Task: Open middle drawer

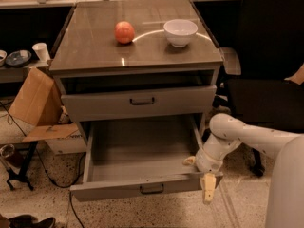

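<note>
The middle drawer [142, 148] is pulled far out of the grey cabinet, showing a plain grey inside. Its low front panel carries a small black loop handle [152, 189] at the centre. My gripper [199, 175] is at the drawer's front right corner, on the white arm coming in from the right. It is open. One yellowish finger [189, 161] is inside the drawer and the other finger [208, 190] hangs down outside the front panel. The taller-fronted drawer [140, 101] above is slightly out.
An orange-red fruit [124, 32] and a white bowl [180, 31] sit on the cabinet top [95, 46]. A black office chair [266, 75] stands at the right. A cardboard box [35, 101], cables and a stand are on the floor at the left.
</note>
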`<state>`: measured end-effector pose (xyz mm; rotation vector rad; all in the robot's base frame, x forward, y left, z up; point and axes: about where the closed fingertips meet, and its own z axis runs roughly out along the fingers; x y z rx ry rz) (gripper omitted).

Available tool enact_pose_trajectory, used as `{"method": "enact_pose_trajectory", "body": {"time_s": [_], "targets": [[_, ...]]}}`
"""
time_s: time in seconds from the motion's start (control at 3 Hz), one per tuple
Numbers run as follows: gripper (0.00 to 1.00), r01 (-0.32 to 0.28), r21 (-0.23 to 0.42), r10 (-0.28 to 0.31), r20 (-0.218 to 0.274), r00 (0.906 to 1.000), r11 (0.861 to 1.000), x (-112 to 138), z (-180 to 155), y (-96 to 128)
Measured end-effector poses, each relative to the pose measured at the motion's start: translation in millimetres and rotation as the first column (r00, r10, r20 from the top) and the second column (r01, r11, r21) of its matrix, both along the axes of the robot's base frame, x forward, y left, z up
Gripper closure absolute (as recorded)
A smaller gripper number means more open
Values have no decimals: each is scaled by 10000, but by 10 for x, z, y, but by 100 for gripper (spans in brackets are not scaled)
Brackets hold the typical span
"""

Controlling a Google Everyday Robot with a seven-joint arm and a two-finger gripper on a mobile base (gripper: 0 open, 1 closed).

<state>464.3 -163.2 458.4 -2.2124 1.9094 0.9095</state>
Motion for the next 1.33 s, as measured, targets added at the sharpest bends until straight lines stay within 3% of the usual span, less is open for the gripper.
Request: {"method": "enact_pose_trajectory", "body": {"time_s": [0.33,1.0,1.33], "targets": [[0,230,82,-228,-190,9996,9997,-93,-159,-78],[42,459,223,-456,-132,9989,9987,-289,-242,-296],[66,469,228,-466,-114,9988,9986,-271,-239,-292]]}}
